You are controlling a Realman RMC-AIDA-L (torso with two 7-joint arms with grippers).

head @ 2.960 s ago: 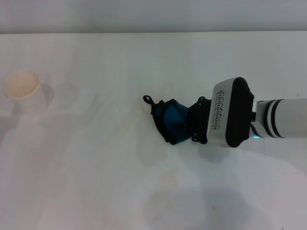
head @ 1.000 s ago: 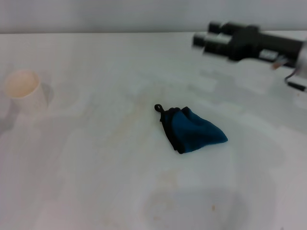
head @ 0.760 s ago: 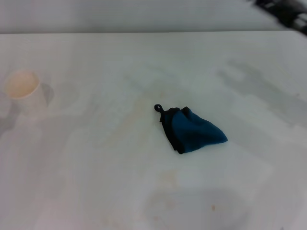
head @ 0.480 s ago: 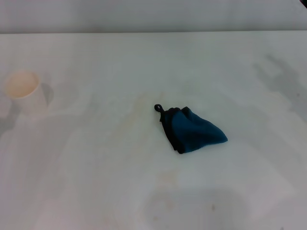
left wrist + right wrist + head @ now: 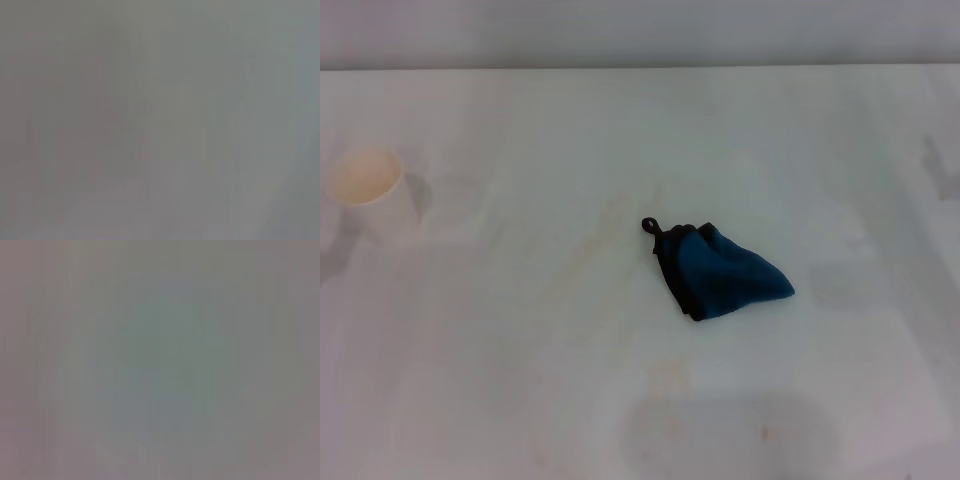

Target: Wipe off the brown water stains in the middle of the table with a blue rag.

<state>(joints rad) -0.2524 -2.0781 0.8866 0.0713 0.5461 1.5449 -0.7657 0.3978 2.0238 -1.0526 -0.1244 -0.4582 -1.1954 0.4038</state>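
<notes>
White table (image 5: 520,120) fills your head view; neither gripper appears on it, and both wrist views give you only a featureless grey blur, so you cannot tell how either one stands. Blue rag (image 5: 720,272) lies bunched near mid-table, loop corner toward the far left. Faint brown water stains (image 5: 595,262) streak just left of it. Paper cup (image 5: 368,190) stands upright far left, well apart.

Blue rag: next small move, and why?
Probably leave the blue rag where it is and keep both arms clear of it. It lies bunched and unheld on the table, neither pincer is in view, though faint brown water stains show to its left.
</notes>
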